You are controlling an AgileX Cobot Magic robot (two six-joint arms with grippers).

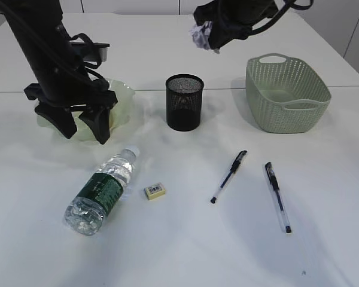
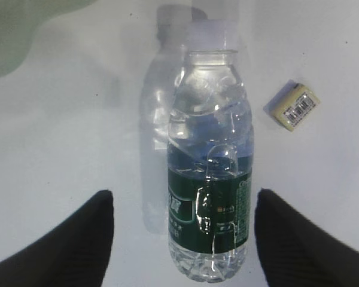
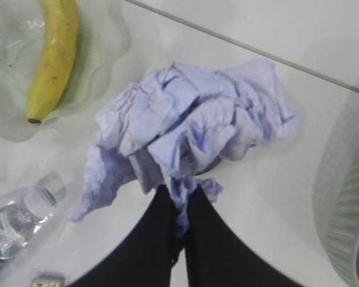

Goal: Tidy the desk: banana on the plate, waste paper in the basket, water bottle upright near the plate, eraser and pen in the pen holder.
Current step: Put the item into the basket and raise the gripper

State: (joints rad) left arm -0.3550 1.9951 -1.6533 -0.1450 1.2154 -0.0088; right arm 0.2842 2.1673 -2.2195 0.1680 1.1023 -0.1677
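Note:
The water bottle (image 1: 102,191) (image 2: 209,167) lies on its side, cap pointing to the far side. My left gripper (image 1: 85,134) (image 2: 182,200) hangs open above it, one finger on each side of its green label, not touching. My right gripper (image 1: 212,36) (image 3: 182,194) is shut on crumpled bluish waste paper (image 1: 200,34) (image 3: 191,125), held high between the pen holder (image 1: 184,101) and the basket (image 1: 287,92). The banana (image 3: 54,54) lies on the pale green plate (image 1: 122,95) (image 3: 96,36). An eraser (image 1: 155,191) (image 2: 292,106) lies right of the bottle. Two pens (image 1: 229,176) (image 1: 277,196) lie at the front right.
The black mesh pen holder stands mid-table with the green basket (image 3: 347,227) to its right. A seam between two white tables runs behind them. The left arm hides most of the plate in the exterior view.

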